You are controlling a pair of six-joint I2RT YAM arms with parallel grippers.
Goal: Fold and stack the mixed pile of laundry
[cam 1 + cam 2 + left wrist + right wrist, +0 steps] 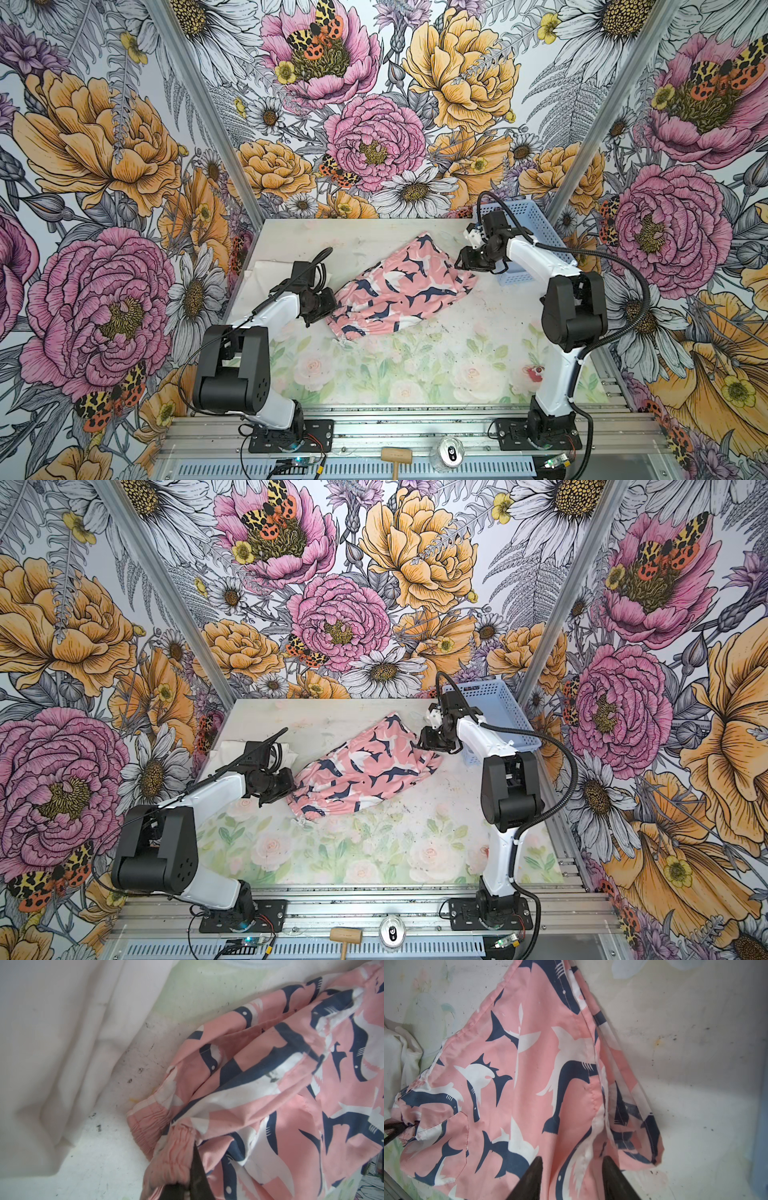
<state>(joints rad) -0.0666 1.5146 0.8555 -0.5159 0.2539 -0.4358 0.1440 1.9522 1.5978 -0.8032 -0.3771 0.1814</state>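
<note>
Where the pink shorts [399,286] lie: middle of the table [478,316], slanted and kinda crumpled, one end at each claw
White tee [264,270]: bunched at the table's left edge behind the left arm, near the shorts
Left claw [194,1159]: clamped tight on the elastic waistband
Right claw [572,1165]: fingers apart, straddling a seam at the far end, nothing pinched
Blue basket [528,224]: back right corner, behind the right arm

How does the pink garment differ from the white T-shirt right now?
The pink garment is shark-printed; the white T-shirt is plain. The pink garment lies mid-table, pinched by the left gripper; the white T-shirt lies at the left edge, partly behind the left arm, not held. Both are soft cloth on the table.
</note>
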